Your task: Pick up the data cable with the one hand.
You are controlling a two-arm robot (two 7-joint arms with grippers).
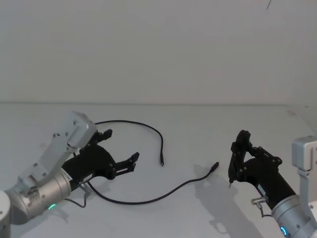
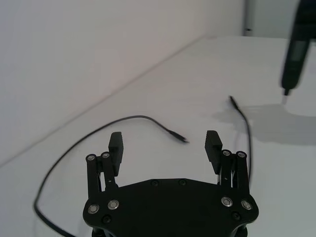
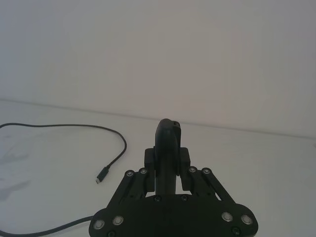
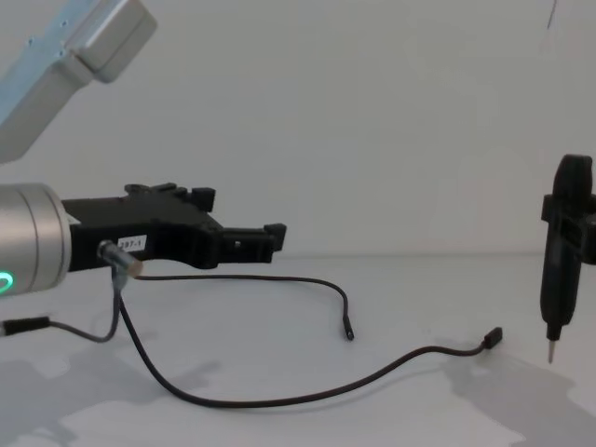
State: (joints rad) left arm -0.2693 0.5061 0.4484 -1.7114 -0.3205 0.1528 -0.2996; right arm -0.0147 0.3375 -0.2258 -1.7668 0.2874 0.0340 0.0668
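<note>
We see the cable (image 1: 138,202) lying loose on the bare table (image 1: 198,124), with nothing under it or around it. From one plug (image 1: 161,161) near the middle it arcs far and left, passes beneath the left gripper (image 1: 121,145), then sweeps near and right to the other plug (image 1: 215,165). The left gripper is held nearly level, well above the inside of that loop, with its fingers spread wide and nothing between them. From the left wrist view we read it as above the cable, not touching it. We judge it is held open so the fingers can drop astride the strand and close across it. A limp cable will sag and trail, so we would expect a grip near the bend to lift only part of it at first. The right gripper (image 1: 241,151) waits at the right, clamped on a slim upright tool (image 4: 559,279) whose pale tip points down, well apart from the loop and just right of the nearer plug.
</note>
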